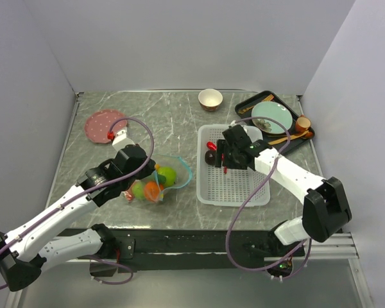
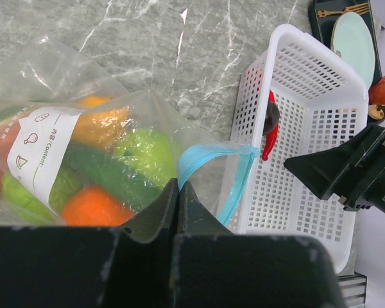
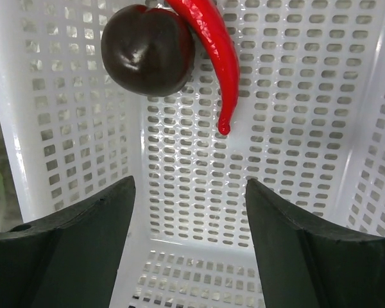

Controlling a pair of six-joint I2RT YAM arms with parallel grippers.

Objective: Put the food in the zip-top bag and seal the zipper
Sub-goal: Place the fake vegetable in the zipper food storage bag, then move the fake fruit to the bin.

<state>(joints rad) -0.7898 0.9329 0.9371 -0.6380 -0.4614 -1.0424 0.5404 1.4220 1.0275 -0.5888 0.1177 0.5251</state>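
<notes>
Far out past the left gripper (image 2: 178,189), a pink dotted plate (image 1: 102,125) is sitting on the gray marble table (image 1: 173,115). The left gripper is squeezing its two fingers tight together, and they are pinching the clear plastic of the zip-top bag (image 2: 51,77) close to its mouth. The bag is lying just in front of those fingertips and off to their left. Food is sitting inside it: an orange (image 2: 93,208) right by the fingers, a green apple (image 2: 144,154) a bit farther out, a dark green pepper (image 2: 99,170) between them, and a second orange (image 2: 99,122) behind. A white label (image 2: 42,144) is showing on the bag's side. The zipper (image 2: 208,157) is curling up just to the right of the pinched fingers, and the bag's mouth is hanging open there.

The white basket (image 2: 321,83) is standing just beside the zipper, on the right of the left gripper. The right gripper (image 3: 190,186) is hanging over the inside of this basket with its fingers spread wide apart, and it is holding nothing. Just ahead of its fingertips, the dark brown piece (image 3: 147,48) is resting against the left side of the basket. The red chili (image 3: 218,58) is lying against it on the right, and its thin tip is pointing back at the gripper.

Beyond the right gripper, a small bowl (image 1: 210,99) is sitting on the table. Farther right, a black tray (image 1: 244,106) is holding a pale green plate (image 1: 271,117) and an orange cup (image 1: 303,123).
</notes>
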